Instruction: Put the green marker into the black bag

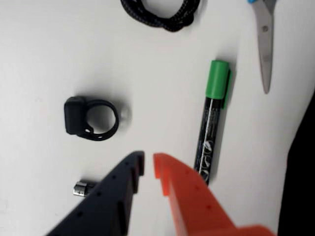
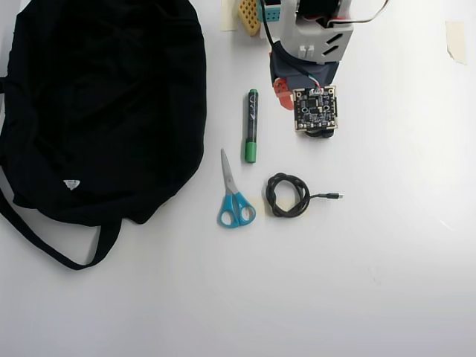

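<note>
In the overhead view, start at your far left: the black bag point(image 2: 104, 104) fills that side, well apart from the pincer, with a small white triangular label point(image 2: 71, 184) low on its fabric, too small to read, and a long black strap point(image 2: 52, 249) trailing onto the white table point(image 2: 387, 282). Moving right, the green marker point(image 2: 252, 126) lies just to the left of the arm, and below it you see scissors with blue handles point(image 2: 234, 192), then a coiled black cable point(image 2: 288, 195) below the arm's bare camera circuit board point(image 2: 315, 109).

In the wrist view, to the pincer's upper left you have a black ring-shaped clip point(image 1: 91, 119), and a small silver-ended cylinder point(image 1: 83, 188) peeks out beside the dark finger point(image 1: 115, 196). The pincer point(image 1: 149, 164) stands slightly spread, a narrow gap between the dark finger and the orange finger point(image 1: 187, 196), with nothing pinched. Just right of the orange finger lies the green marker point(image 1: 212, 123), its cap pointing away from the pincer; white print runs along the dark barrel but blurs past reading. Farther right are the scissors' blades point(image 1: 265, 44), and the bag's dark edge point(image 1: 300, 187).
</note>
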### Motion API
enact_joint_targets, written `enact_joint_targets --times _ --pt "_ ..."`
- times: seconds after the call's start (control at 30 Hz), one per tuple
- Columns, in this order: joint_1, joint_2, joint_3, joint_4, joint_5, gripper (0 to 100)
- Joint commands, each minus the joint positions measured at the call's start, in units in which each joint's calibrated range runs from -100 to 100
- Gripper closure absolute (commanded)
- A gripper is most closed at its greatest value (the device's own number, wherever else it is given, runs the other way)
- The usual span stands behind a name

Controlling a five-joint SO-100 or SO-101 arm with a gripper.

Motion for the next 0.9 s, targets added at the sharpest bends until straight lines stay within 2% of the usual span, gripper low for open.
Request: enact_joint_targets --times 0.0,0.33,0.63,0.87 --pt "0.4 -1.7 0.3 1.2 -0.8 98" --pt "1.5 -1.7 5.3 1.1 -2.8 98" --pt "3.1 -1.1 8.3 0.0 -2.2 98" --pt "6.0 -1.6 13.1 -6.2 0.7 98"
